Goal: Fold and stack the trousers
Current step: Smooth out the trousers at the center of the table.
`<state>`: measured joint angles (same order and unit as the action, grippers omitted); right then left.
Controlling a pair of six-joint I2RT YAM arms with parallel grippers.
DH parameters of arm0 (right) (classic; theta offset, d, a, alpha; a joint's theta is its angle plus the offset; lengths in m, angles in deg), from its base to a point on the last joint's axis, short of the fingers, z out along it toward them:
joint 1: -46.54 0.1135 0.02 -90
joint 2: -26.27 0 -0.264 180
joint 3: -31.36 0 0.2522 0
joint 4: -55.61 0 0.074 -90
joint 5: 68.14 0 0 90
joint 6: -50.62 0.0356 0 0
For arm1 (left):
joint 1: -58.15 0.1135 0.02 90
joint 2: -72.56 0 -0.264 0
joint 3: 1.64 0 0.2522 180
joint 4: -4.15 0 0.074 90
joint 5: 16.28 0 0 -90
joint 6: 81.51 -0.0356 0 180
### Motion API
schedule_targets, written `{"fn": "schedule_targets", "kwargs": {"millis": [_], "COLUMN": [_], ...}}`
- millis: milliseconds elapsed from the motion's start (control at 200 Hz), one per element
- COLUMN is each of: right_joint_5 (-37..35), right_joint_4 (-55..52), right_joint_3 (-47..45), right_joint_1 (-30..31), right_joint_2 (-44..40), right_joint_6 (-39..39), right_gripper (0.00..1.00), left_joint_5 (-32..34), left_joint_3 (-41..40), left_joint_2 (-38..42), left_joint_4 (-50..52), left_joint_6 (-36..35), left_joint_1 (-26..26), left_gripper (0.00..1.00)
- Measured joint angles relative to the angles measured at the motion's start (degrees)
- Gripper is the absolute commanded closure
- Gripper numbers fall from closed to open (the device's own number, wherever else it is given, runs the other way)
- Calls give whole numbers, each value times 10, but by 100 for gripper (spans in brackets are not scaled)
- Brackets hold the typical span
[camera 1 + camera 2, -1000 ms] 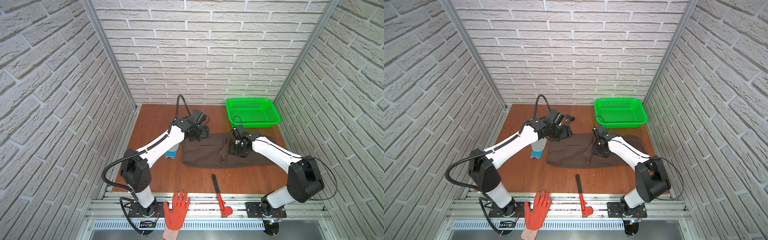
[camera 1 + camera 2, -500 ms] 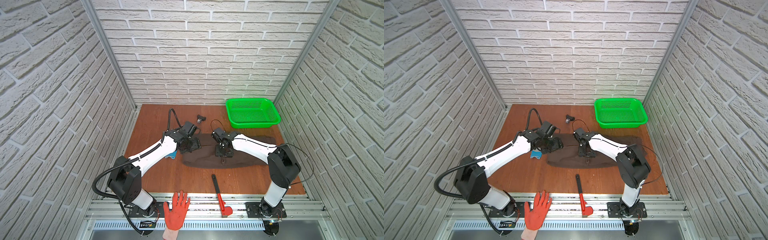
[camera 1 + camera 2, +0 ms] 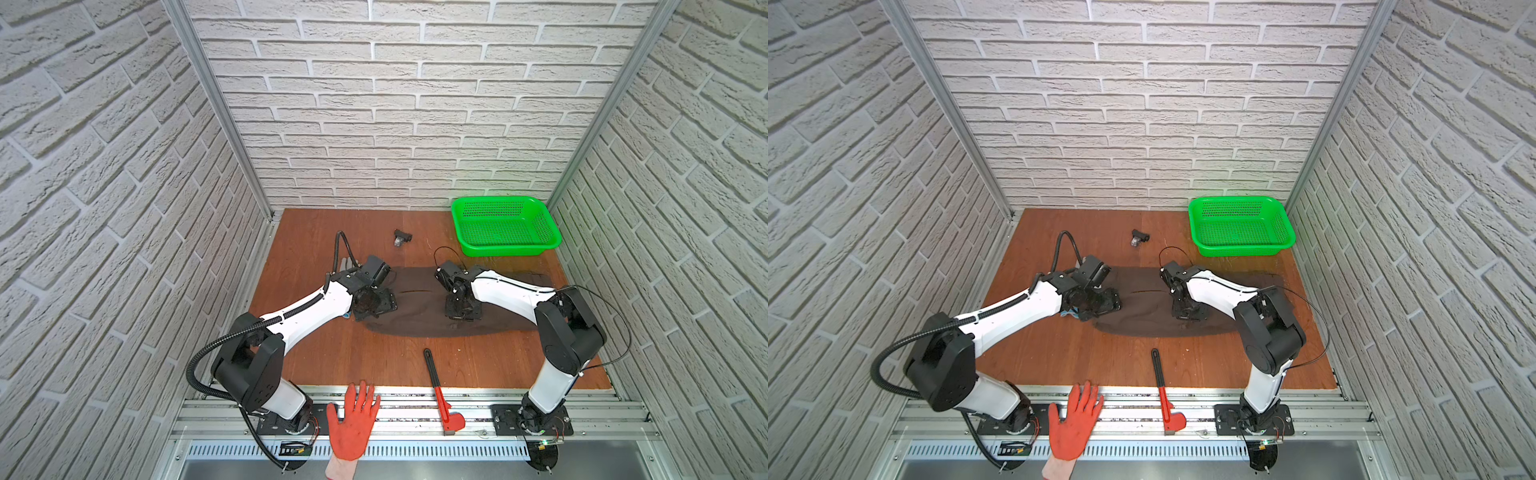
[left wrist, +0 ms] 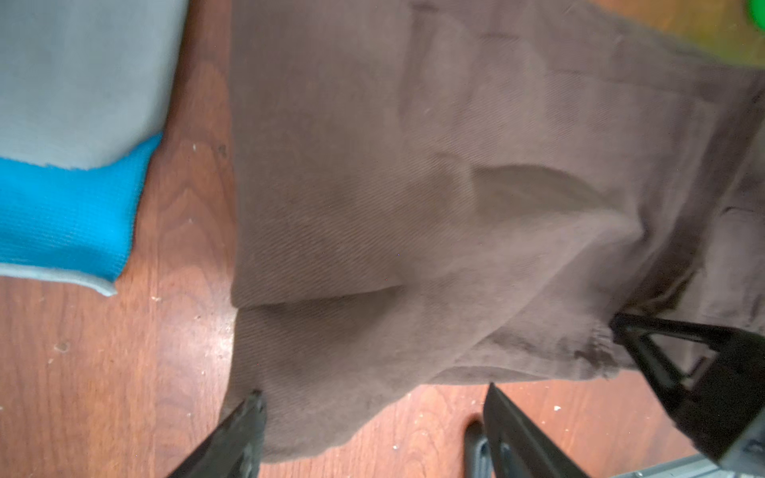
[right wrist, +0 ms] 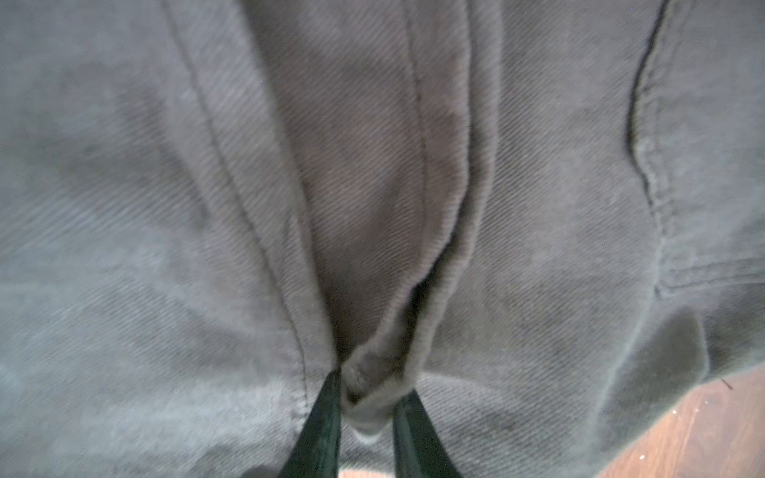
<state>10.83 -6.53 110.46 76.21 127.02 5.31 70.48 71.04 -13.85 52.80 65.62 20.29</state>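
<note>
Across the middle of both top views lie the dark brown trousers [image 3: 415, 318], the right gripper [image 5: 370, 385] pinching a raised seam fold, likely to lift it, the left gripper [image 4: 372, 393] wide open astride their end edge.

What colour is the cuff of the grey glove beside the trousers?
The cuff is bright blue; the left wrist view shows it best.

dark brown trousers [image 3: 419, 320], green mesh basket [image 3: 507, 250], orange glove [image 3: 351, 419], red-brown wood-grain table [image 3: 374, 361]
</note>
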Motion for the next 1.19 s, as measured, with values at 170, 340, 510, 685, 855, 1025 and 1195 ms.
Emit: {"fn": "schedule_targets", "kwargs": {"millis": [170, 340, 510, 685, 855, 1025, 1195], "right_joint_5": [39, 89, 120, 137, 146, 115, 89], "right_joint_4": [16, 46, 74, 88, 87, 58, 32], "right_joint_3": [-22, -41, -61, -79, -87, -90, -89], "right_joint_1": [-5, -10, -21, -33, -32, -38, -40], "right_joint_2": [-20, -26, -26, -40, -60, -63, -66], "right_joint_6": [-3, -3, 1, -2, -6, -15, -27], "right_gripper": [50, 66, 94, 95, 94, 73, 58], "left_joint_5": [0, 3, 8, 13, 4, 18, 35], "left_joint_3": [-47, -69, -90, -119, -137, -150, -114], "left_joint_2": [1, 1, 1, 36, 89, 90, 105], "left_joint_4": [-30, -58, -80, -77, -61, 5, 70], "left_joint_6": [19, 31, 35, 31, 28, 18, -7], "left_joint_1": [-5, -5, 1, 17, 26, 43, 65], "left_gripper": [18, 43, 88, 100, 82, 38, 30]}}
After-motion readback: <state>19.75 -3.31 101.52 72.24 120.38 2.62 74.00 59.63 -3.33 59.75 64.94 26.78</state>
